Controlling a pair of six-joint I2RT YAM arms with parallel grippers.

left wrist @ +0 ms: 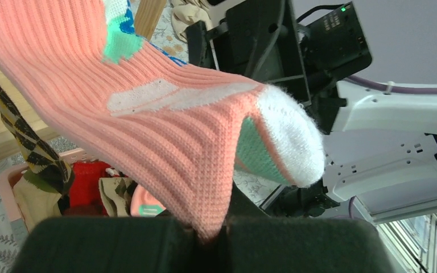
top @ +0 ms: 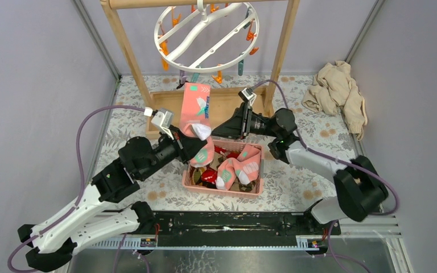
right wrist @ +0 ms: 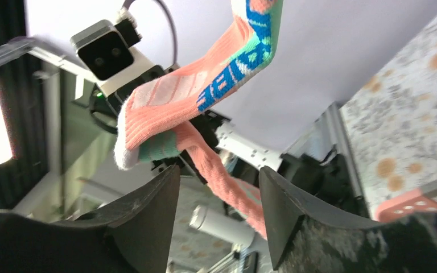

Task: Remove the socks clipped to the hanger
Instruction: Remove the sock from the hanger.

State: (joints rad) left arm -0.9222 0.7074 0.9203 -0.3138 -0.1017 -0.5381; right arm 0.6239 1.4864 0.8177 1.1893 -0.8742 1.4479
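The white ring hanger [top: 205, 34] hangs from the wooden rack, with orange, teal and purple clips around its rim. One long pink sock [top: 196, 105] with teal and white marks hangs down below it; its top reaches the clips. My left gripper [top: 198, 143] is shut on the sock's lower part near the white toe, and the left wrist view shows the pink fabric [left wrist: 165, 125] pinched between the pads at the left gripper [left wrist: 210, 242]. My right gripper [top: 221, 129] is open just right of the sock. In the right wrist view the sock [right wrist: 205, 91] hangs beyond the right gripper [right wrist: 219, 187], untouched.
A pink basket [top: 222, 191] under the grippers holds several socks, pink, red and argyle. A wooden tray [top: 227, 102] lies at the rack's foot between the rack posts [top: 281, 51]. A beige cloth heap [top: 338, 94] lies at the back right. A dark argyle sock [left wrist: 28, 142] shows in the left wrist view.
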